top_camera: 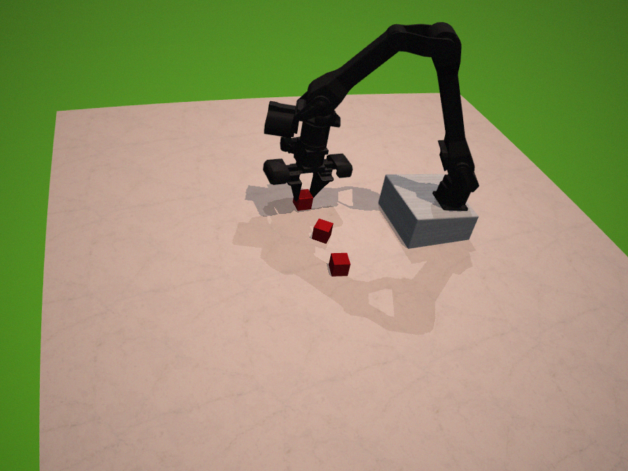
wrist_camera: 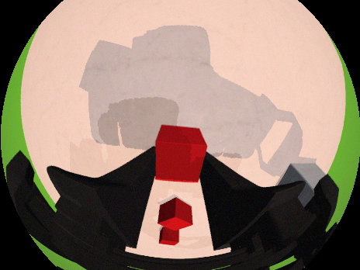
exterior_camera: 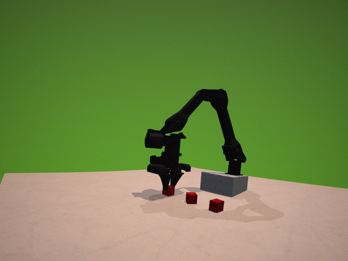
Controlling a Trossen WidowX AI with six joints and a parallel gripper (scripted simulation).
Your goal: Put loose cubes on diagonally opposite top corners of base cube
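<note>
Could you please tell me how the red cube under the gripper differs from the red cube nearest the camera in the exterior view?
The far red cube sits between the fingers of the gripper, which is shut on it; the near red cube stands free, untouched. The far cube lies in dark arm shadow, the near one in fainter shadow. The near cube lies closer to the grey mount block. Both rest on the table and look alike in colour and size.

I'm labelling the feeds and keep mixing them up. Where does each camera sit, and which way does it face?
Top: high, looking down across the table; whole arm shows.
Exterior: low, near table height, facing the arm side-on; whole arm shows.
Wrist: on the arm, looking down past the end effector; only its fingers show.
All three share the gripped cube and two other cubes.
</note>
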